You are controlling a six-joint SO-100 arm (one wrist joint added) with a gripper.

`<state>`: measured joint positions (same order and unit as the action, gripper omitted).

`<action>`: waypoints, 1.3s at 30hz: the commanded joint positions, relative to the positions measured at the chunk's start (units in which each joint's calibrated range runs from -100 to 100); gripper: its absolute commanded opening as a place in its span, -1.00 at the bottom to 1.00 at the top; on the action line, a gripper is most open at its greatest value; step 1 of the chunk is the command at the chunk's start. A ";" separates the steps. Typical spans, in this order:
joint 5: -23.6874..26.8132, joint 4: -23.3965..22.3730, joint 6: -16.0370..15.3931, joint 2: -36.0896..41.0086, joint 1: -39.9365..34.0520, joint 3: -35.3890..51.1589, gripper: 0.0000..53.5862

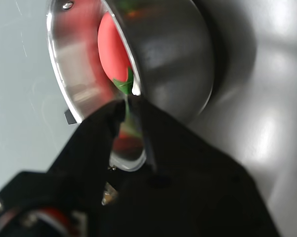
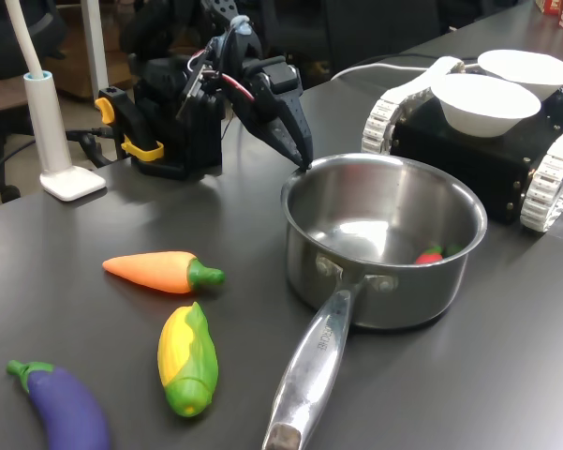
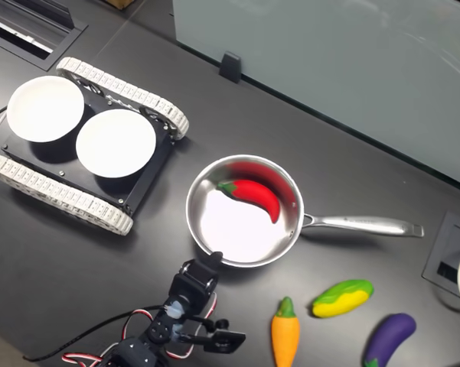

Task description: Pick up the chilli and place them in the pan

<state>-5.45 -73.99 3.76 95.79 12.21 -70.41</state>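
Red chilli (image 3: pixel 254 195) lies inside the pan (image 3: pixel 207 238), apart from the gripper (image 2: pixel 303 159), whose empty fingers sit closed together just outside the rim.

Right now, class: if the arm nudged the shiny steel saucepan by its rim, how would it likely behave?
The shiny steel saucepan would probably slide, not tip: it sits flat and wide. Its long handle may make it swing round. The glossy red chilli inside would likely roll.
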 commanded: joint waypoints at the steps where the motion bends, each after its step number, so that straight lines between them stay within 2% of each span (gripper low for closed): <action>1: 0.78 -1.96 -2.34 -0.35 -2.46 -4.60 -0.99; 6: 0.98 -2.21 -3.76 -0.35 -2.92 -6.06 -0.99; 13: 1.61 -2.38 -3.76 -0.35 -2.69 -6.15 -0.99; 19: 3.42 -2.56 -3.76 -0.35 0.75 -6.24 -0.99; 24: 3.08 -4.18 -3.76 -0.35 0.06 -2.51 -0.99; 26: 3.32 -2.56 -3.76 -0.35 0.06 -0.15 -0.99; 32: 2.30 7.34 -3.34 -0.26 1.09 1.85 -0.99; 35: 1.71 8.70 -3.34 -0.26 1.44 5.94 -0.99; 39: 0.59 7.42 -3.34 -0.26 1.44 12.12 -0.99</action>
<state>-3.39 -68.81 0.92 94.70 12.54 -68.14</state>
